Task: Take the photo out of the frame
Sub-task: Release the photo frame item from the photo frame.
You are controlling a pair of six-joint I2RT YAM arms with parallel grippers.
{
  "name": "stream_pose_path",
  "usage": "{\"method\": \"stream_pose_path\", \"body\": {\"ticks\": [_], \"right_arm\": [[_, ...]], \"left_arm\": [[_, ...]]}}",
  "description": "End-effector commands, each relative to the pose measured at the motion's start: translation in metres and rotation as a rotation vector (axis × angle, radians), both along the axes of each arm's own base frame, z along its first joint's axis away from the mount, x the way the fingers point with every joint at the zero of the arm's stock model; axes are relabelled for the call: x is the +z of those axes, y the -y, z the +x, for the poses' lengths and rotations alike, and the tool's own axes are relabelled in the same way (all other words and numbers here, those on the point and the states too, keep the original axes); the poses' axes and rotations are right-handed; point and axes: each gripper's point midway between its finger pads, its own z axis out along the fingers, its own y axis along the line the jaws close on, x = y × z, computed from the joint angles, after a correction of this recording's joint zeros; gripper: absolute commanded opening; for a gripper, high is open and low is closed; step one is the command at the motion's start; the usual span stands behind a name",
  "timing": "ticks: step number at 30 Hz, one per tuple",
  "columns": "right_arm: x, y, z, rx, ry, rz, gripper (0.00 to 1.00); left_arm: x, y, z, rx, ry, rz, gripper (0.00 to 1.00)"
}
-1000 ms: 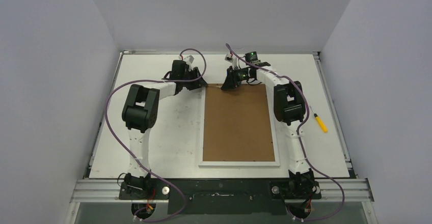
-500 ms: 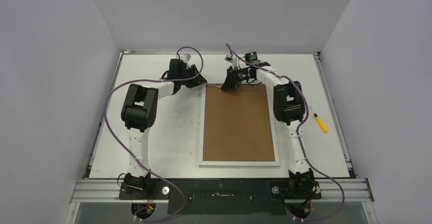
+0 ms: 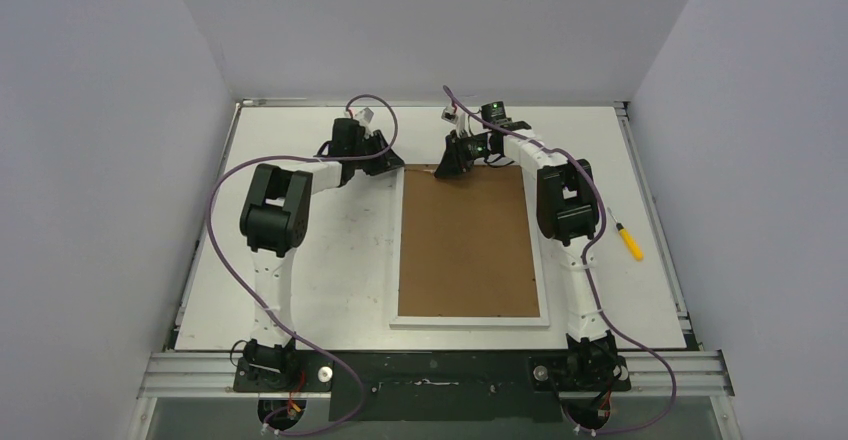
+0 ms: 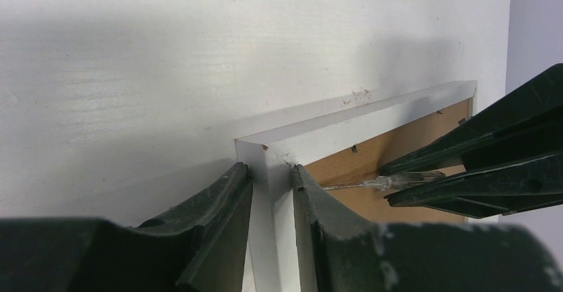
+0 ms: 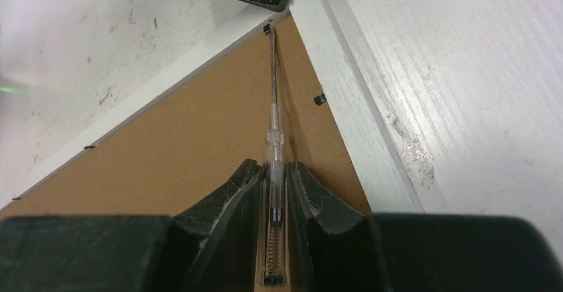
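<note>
Brown board faces up: the frame lies face down on the table. At its far left corner my left hand pinches the white rail, one finger on each side. My right hand clamps a clear-handled screwdriver, its tip at that corner.

A large rectangular picture frame with a narrow white border lies on the white table, brown fibreboard back up. The left gripper and right gripper crowd its far left corner. A small yellow-handled screwdriver lies well apart, right of the frame.
</note>
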Motion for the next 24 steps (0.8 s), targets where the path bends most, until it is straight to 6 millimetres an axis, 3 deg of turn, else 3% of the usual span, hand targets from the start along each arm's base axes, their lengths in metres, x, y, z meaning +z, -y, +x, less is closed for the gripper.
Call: {"method": "stream_pose_path", "body": {"ticks": [1, 11, 24], "right_arm": [[0.013, 0.003, 0.002, 0.007, 0.024, -0.002, 0.05], [0.015, 0.005, 0.0, 0.017, 0.023, -0.005, 0.05], [0.015, -0.001, 0.01, -0.006, 0.017, 0.023, 0.05]], "left_arm": [[0.01, 0.01, 0.01, -0.031, 0.031, -0.027, 0.27], [0.008, 0.01, 0.01, -0.037, 0.029, -0.023, 0.14], [0.006, 0.012, 0.004, -0.048, 0.019, -0.025, 0.14]]}}
